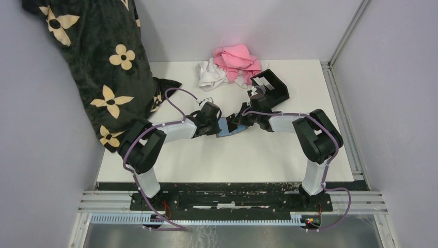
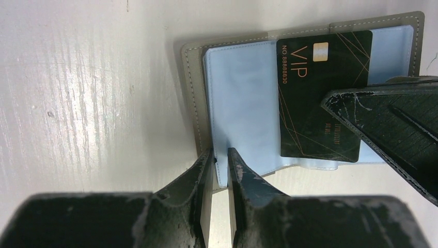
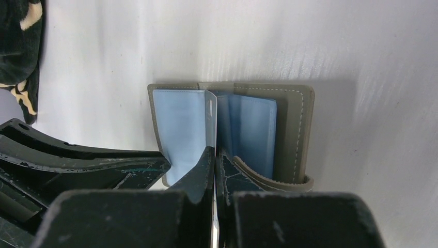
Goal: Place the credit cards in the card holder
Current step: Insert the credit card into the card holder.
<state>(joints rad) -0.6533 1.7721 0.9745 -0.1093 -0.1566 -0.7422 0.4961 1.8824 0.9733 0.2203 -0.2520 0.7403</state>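
Since the left pincer point(image 2: 221, 155) nips only the near corner of a blue sleeve point(image 2: 243, 103), that sleeve may slip free. To its right, the right pincer point(image 3: 214, 157) is pressed together on the black card point(image 2: 320, 93). A skewed pull could drag the wallet point(image 3: 294, 129) across the tabletop point(image 2: 93, 103). Card holder point(image 1: 271, 85) sits under the right pincer.

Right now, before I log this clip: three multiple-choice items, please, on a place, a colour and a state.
1. Where is the VIP card? A over the blue sleeves of the open grey wallet; B on bare tabletop; C lifted in the air.
2. The card's colour? A black; B red; C white.
3. The right end effector is: A wide open; B shut on the VIP card; C out of view.
Answers: A, it overlaps the sleeves; A, black with gold lines; B, it is clamped on the card.
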